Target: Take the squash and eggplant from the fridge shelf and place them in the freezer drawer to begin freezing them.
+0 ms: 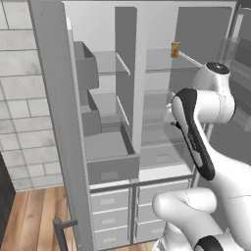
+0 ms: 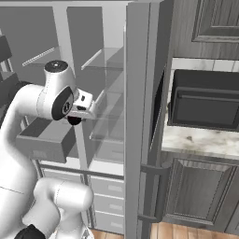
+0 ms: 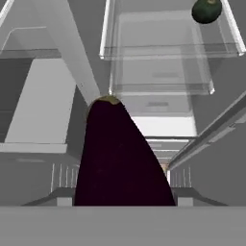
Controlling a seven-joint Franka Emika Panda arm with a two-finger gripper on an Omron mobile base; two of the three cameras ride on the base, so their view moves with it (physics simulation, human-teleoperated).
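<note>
**Eggplant in hand, freezer drawer waiting**

The hand view puts the eggplant [image 3: 120, 153] right in front of the camera, glossy and dark, its stem end pointing away. It hangs so close that the fingers show on both sides of it, so I judge them to be pinching it, and the pads themselves show at its sides. Up in the far corner of that view the squash [image 3: 207, 10] sits on a clear fridge shelf [image 3: 168, 48], well apart from the hand.

The step in hand looks like the carry: eggplant lifted off the shelf, not yet dropped. The next move calls for swinging the gripper [image 2: 74, 119] across and down to the open freezer drawer [image 1: 112, 156], clearing its tall side wall, then letting go inside it.

The left base view shows the drawer pulled out and a small yellow-orange item [image 1: 175, 49] on an upper shelf, with the arm's own links covering the hand. The right base view catches the wrist beside the shelves, with a dark bit below it.
</note>
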